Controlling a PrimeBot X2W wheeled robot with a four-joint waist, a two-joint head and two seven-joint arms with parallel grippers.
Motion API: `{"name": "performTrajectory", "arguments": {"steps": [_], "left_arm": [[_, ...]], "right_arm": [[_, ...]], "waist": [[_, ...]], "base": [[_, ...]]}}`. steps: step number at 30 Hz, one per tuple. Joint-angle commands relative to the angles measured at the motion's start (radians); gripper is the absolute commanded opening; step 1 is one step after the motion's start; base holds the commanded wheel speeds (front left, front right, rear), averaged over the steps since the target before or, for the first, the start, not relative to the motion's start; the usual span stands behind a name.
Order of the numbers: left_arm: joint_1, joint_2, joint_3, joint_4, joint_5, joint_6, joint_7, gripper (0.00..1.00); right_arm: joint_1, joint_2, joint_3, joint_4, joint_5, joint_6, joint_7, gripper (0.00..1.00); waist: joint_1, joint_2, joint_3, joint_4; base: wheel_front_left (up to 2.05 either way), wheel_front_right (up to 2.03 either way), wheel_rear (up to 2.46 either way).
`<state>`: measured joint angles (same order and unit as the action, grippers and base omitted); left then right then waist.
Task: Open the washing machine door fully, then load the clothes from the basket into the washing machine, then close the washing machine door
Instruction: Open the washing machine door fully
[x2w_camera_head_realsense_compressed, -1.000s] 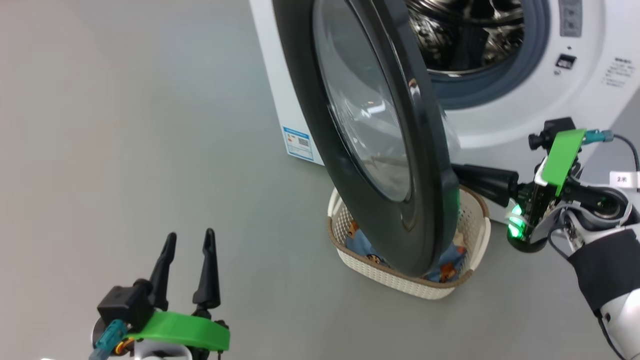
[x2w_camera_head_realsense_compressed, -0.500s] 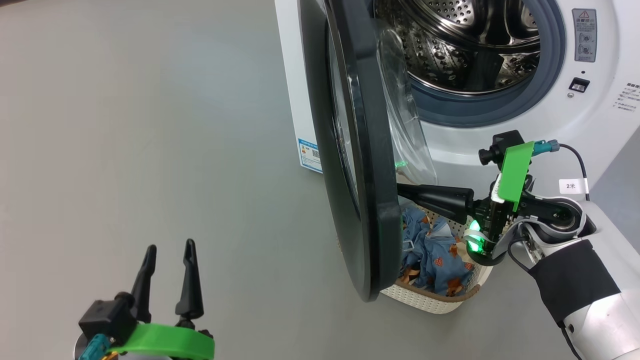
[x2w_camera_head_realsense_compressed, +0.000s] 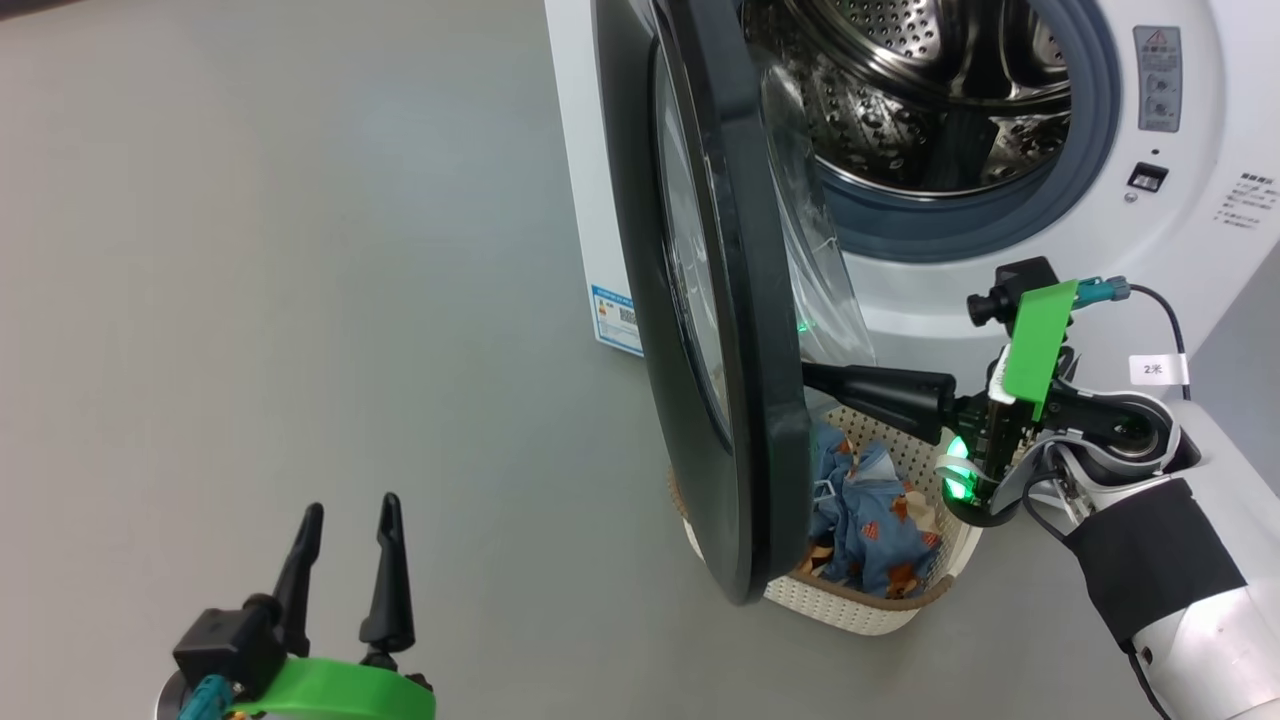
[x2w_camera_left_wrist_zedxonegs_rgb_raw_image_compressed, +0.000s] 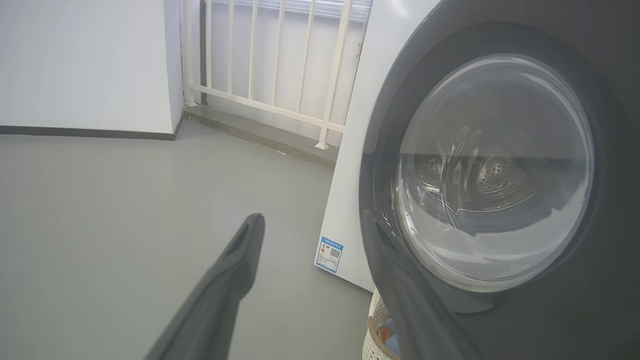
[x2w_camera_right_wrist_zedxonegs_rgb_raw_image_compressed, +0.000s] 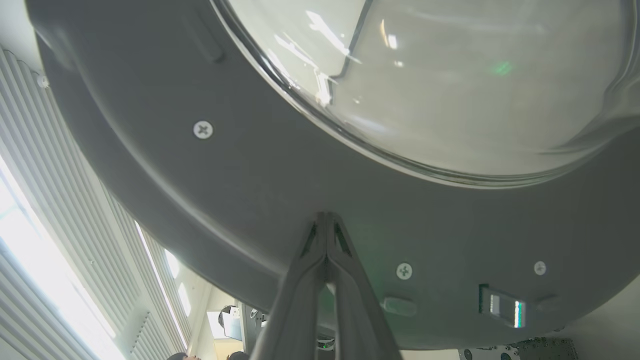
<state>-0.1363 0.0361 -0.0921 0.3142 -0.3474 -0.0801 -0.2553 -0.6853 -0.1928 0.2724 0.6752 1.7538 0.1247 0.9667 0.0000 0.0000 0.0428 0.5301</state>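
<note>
As its tips meet, right end effector (x2w_camera_head_realsense_compressed: 812, 373) touches door (x2w_camera_head_realsense_compressed: 745, 300).

The glossy black washing machine door (x2w_camera_head_realsense_compressed: 745, 300), with its clear bulging glass, stands open, edge-on to the white washing machine (x2w_camera_head_realsense_compressed: 1150, 290), baring the steel drum (x2w_camera_head_realsense_compressed: 900, 90). Below it on the floor (x2w_camera_head_realsense_compressed: 300, 300), the cream basket (x2w_camera_head_realsense_compressed: 860, 610) holds crumpled blue bear-print clothes (x2w_camera_head_realsense_compressed: 870, 520).
</note>
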Motion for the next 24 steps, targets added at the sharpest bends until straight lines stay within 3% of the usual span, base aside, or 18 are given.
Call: {"name": "performTrajectory", "arguments": {"steps": [1, 6, 7, 8, 9, 10, 11, 12, 24], "left_arm": [[-0.023, 0.015, 0.023, -0.008, 0.016, -0.007, -0.006, 1.0], [-0.03, 0.019, 0.008, 0.014, 0.021, -0.015, -0.006, 1.0], [-0.031, 0.02, 0.005, 0.019, 0.021, -0.016, -0.006, 1.0], [-0.032, 0.022, 0.004, 0.023, 0.02, -0.018, -0.006, 1.0], [-0.033, 0.024, 0.002, 0.026, 0.019, -0.019, -0.006, 1.0], [-0.034, 0.027, 0.0, 0.029, 0.019, -0.02, -0.006, 1.0], [-0.035, 0.029, 0.0, 0.03, 0.018, -0.021, -0.006, 1.0], [-0.035, 0.03, 0.001, 0.031, 0.017, -0.021, -0.006, 1.0], [-0.039, 0.035, 0.015, 0.021, 0.013, -0.018, -0.006, 1.0]], "right_arm": [[0.011, 0.001, -0.009, -0.035, -0.002, 0.006, -0.008, 0.0], [0.038, -0.005, -0.032, -0.047, -0.002, 0.006, -0.03, 0.0], [0.044, -0.006, -0.034, -0.05, -0.005, 0.006, -0.033, 0.06], [0.049, -0.009, -0.033, -0.055, -0.012, 0.006, -0.038, 0.17], [0.053, -0.01, -0.033, -0.061, -0.018, 0.006, -0.044, 0.42], [0.058, -0.011, -0.034, -0.068, -0.022, 0.006, -0.048, 0.56], [0.062, -0.012, -0.036, -0.077, -0.027, 0.006, -0.053, 0.91], [0.067, -0.013, -0.038, -0.088, -0.033, 0.006, -0.061, 1.0], [0.168, -0.047, -0.033, -0.368, -0.221, 0.006, -0.254, 1.0]], "waist": [[0.0, 0.0, -0.015, -0.007], [0.0, 0.0, -0.041, -0.018], [0.0, 0.0, -0.044, -0.025], [0.0, 0.0, -0.047, -0.033], [0.0, 0.0, -0.048, -0.042], [0.0, 0.0, -0.051, -0.052], [0.0, 0.0, -0.053, -0.062], [0.0, 0.0, -0.054, -0.073], [0.0, 0.0, -0.058, -0.225]], "base": [[0.0, 0.0, 0.0], [0.0, 0.0, 0.0], [0.0, 0.0, 0.0], [0.0, 0.0, 0.0], [0.0, 0.0, 0.0], [0.0, 0.0, 0.0], [0.0, 0.0, 0.0], [0.0, 0.0, 0.0], [0.0, 0.0, 0.0]]}}
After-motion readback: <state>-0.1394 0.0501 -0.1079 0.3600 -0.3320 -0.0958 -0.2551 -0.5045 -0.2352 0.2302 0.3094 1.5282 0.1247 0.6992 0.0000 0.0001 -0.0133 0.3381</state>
